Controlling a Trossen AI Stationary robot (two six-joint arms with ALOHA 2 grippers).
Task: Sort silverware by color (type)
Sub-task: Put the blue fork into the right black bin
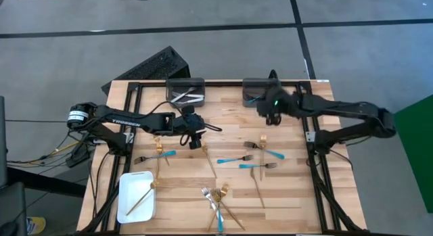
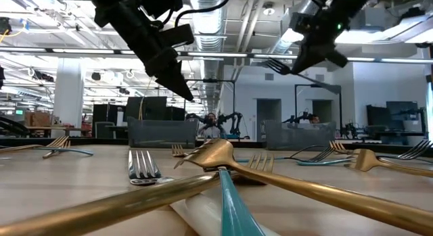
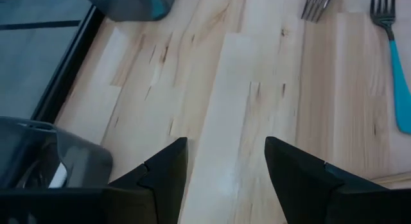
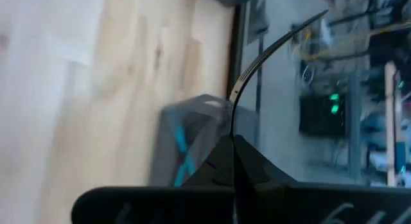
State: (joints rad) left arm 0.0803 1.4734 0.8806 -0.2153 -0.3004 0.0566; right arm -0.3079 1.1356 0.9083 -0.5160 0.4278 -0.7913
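Two grippers hover over my table. My right gripper [image 1: 272, 114], pinched shut on a fork [image 4: 257, 63], sits beside the right bin [image 1: 256, 91]; I'd centre it before releasing. My left gripper [image 3: 225, 163] is half open, holding nothing, near the left bin [image 1: 185, 90].

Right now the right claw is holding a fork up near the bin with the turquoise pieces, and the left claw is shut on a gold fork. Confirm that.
Not quite. The left claw is open and holds nothing; the left wrist view shows only bare table between its fingers. The rest stands: the right claw is shut on a fork, raised near the bin with turquoise pieces.
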